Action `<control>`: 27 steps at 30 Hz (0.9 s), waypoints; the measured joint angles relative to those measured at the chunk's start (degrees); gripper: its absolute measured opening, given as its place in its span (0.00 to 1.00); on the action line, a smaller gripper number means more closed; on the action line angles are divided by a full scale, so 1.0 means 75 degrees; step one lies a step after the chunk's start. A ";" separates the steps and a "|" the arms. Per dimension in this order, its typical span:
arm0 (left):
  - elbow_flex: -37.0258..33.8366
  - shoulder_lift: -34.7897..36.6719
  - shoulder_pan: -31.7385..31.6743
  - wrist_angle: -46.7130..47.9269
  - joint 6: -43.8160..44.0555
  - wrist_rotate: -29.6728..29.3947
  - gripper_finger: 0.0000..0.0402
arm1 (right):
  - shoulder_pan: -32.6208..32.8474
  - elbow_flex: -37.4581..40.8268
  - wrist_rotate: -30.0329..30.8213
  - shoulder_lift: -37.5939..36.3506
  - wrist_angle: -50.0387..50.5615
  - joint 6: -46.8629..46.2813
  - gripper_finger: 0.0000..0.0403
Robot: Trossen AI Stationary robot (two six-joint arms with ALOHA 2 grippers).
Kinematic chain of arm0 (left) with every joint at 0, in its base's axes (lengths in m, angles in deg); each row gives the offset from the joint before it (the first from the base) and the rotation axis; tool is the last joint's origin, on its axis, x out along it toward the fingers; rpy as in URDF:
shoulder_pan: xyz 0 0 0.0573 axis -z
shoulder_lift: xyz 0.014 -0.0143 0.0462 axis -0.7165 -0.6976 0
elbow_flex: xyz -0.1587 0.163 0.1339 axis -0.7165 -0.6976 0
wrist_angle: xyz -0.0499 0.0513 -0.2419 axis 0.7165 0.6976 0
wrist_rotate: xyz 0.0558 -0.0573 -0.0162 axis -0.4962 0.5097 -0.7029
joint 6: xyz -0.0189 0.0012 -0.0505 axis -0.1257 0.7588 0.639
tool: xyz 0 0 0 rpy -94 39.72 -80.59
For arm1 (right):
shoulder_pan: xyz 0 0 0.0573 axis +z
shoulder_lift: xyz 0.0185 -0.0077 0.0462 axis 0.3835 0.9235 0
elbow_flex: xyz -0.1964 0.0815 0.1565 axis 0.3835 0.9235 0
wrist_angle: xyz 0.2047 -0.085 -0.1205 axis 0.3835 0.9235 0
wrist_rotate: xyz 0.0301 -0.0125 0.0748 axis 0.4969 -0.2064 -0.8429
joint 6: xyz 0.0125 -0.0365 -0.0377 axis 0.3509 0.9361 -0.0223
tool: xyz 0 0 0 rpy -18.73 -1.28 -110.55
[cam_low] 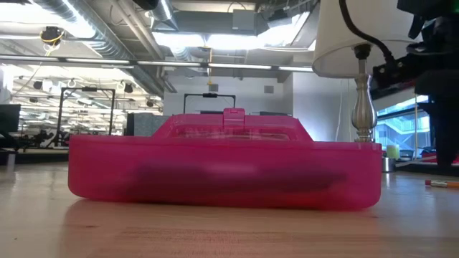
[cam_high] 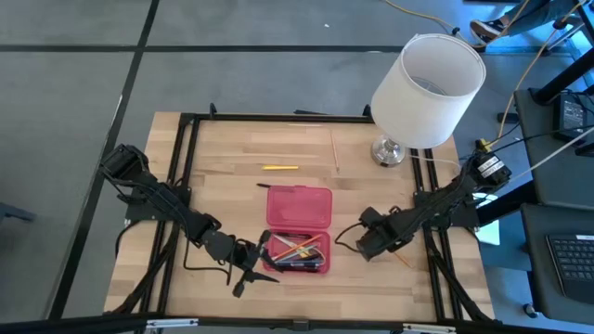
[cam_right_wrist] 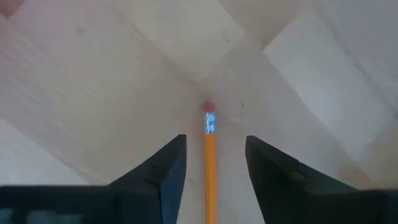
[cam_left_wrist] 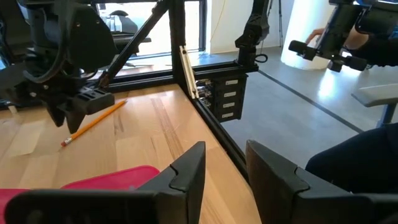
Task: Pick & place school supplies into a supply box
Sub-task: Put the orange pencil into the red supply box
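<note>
The open red-pink supply box (cam_high: 298, 208) lies mid-table. Its near tray (cam_high: 295, 252) holds several pens and pencils; it fills the low view (cam_low: 222, 168). My right gripper (cam_high: 371, 243) is open just right of the box, low over an orange pencil (cam_right_wrist: 211, 155) that lies flat on the table. The fingers stand on either side of the pencil, apart from it, and its eraser end (cam_right_wrist: 208, 107) lies ahead of them. My left gripper (cam_high: 247, 271) is open at the box's near left corner, holding nothing. A yellow pencil (cam_high: 279, 168) lies beyond the box.
A white lamp (cam_high: 427, 79) stands on its metal foot (cam_high: 387, 151) at the far right corner. A thin wooden stick (cam_high: 335, 153) lies near it. The black frame rails (cam_high: 186, 158) run along the table's sides. A person's dark sleeve (cam_left_wrist: 360, 162) shows beyond the table edge.
</note>
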 joint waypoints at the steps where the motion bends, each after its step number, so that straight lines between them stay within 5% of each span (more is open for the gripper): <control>1: 0.0000 0.0000 0.0000 0.0000 0.0000 0.0000 0.27 | 0.0000 0.0000 0.0103 0.0000 -0.0008 0.0038 0.43; 27: 0.0000 0.0000 0.0000 0.0000 0.0000 0.0000 0.27 | -0.0295 0.0000 0.0013 0.0006 -0.0270 0.0161 0.45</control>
